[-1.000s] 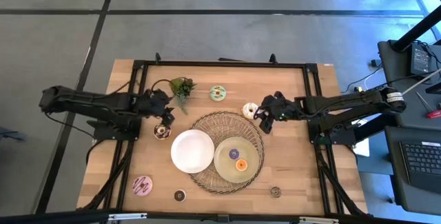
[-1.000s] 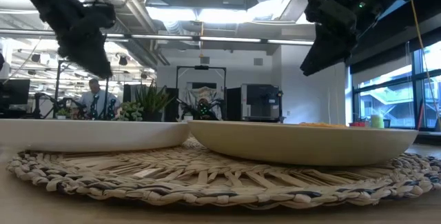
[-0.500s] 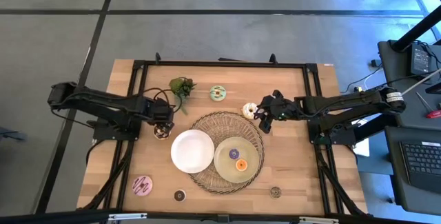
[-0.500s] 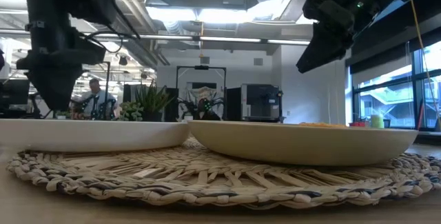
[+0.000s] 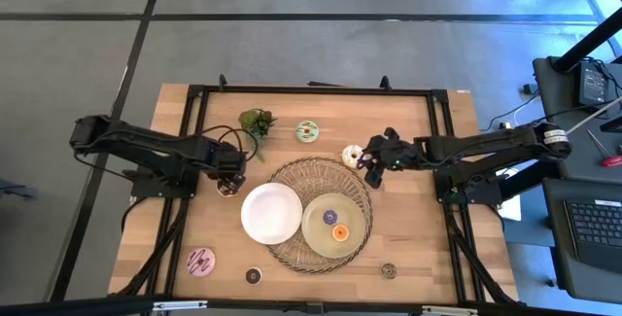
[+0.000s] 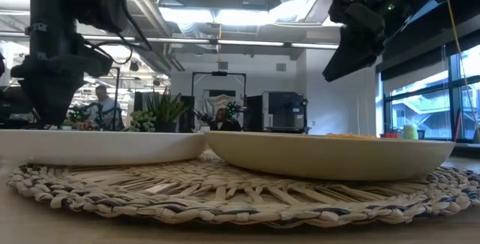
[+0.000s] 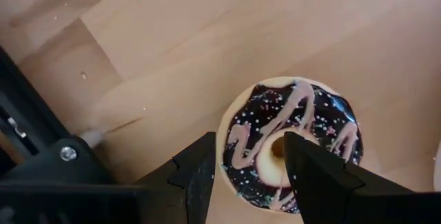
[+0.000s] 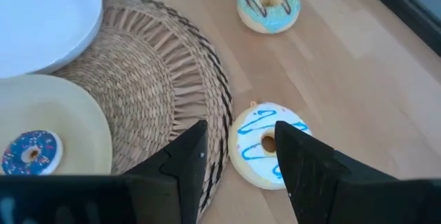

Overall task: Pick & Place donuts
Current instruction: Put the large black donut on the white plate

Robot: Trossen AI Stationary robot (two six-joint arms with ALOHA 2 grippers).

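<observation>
In the left wrist view a brown-iced donut (image 7: 289,145) with pink drizzle lies flat on the wooden table. My left gripper (image 7: 249,141) is open and points down at it, one finger over the hole and one outside the rim. In the high view this gripper (image 5: 230,170) is left of the white plate. My right gripper (image 8: 241,127) is open above a cream donut (image 8: 265,145) with blue drizzle and stays clear of it (image 5: 352,154). A purple donut (image 5: 329,217) and an orange donut (image 5: 339,232) lie on the pale-green plate (image 5: 316,228). My left gripper comes from above, pointing down, with its open fingers (image 7: 306,172) astride one side of the brown donut's ring (image 7: 241,141). The donut lies flat on the table. I cannot tell whether the fingers touch it.
A white plate (image 5: 255,221) and the pale-green plate sit on a woven mat (image 5: 316,168) mid-table. A mint donut (image 5: 307,131) and a plant sprig (image 5: 256,122) lie toward the far edge. A pink donut (image 5: 201,261) and two small donuts (image 5: 253,276) (image 5: 389,271) lie near the front edge.
My left gripper has swung from a slant to pointing straight down. It has also come lower over the brown donut. My right gripper has stayed almost still above the cream donut.
</observation>
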